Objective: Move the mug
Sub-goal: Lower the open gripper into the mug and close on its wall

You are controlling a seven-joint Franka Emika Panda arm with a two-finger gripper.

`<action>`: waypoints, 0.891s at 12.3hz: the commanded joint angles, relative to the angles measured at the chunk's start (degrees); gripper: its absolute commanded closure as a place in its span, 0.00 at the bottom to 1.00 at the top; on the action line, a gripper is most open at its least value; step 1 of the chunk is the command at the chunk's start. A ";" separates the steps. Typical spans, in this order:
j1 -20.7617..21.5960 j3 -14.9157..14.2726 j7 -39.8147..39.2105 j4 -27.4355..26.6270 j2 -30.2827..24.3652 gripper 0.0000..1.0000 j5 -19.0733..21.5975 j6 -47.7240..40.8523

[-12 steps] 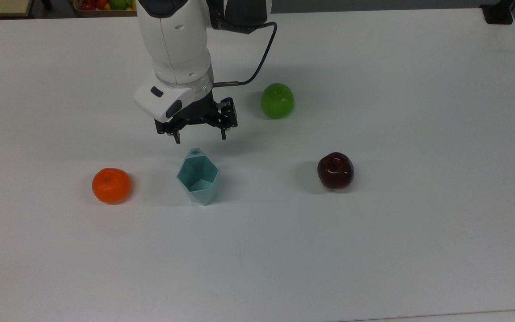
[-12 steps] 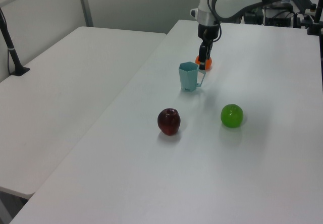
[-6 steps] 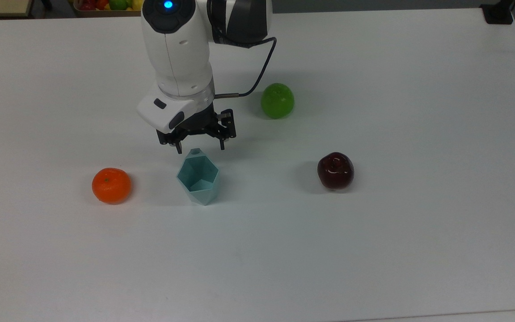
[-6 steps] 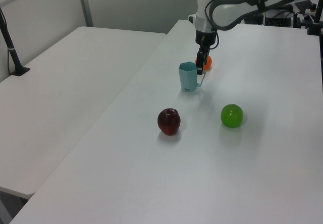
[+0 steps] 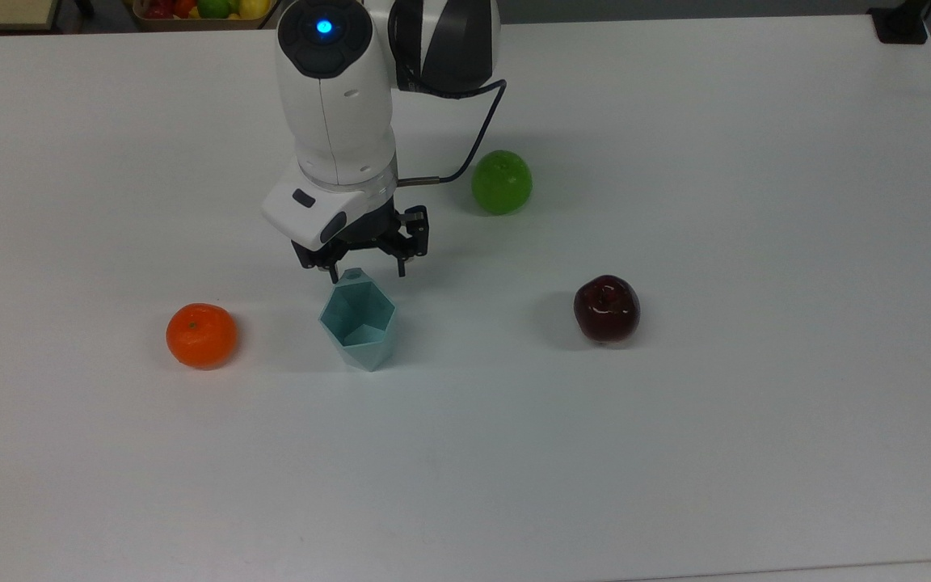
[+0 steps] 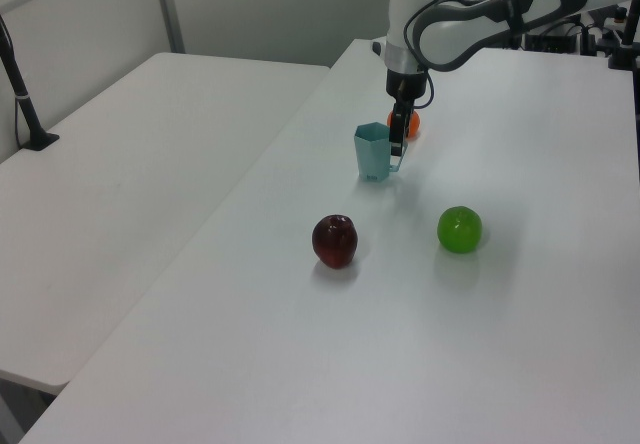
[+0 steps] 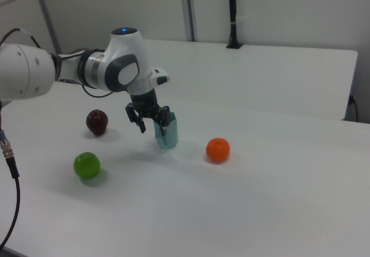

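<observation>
Items, near to far in the top view. You have the table, white. Mug: upright near the middle, between the orange and the red apple, handle tab facing the arm. Gripper: fingers spread and pointing down on either side of that tab, likely because it gives you a thin piece to pinch; contact seems not yet made, though the left view leaves it unclear. Green apple: behind, well apart.
</observation>
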 commanded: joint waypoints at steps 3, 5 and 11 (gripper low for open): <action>0.97 -0.72 -0.44 -2.05 0.14 0.44 -1.65 3.61; 0.97 -0.72 -0.26 -2.05 0.14 0.52 -1.65 3.79; 1.06 -0.72 -0.17 -2.67 0.06 0.60 -1.74 3.70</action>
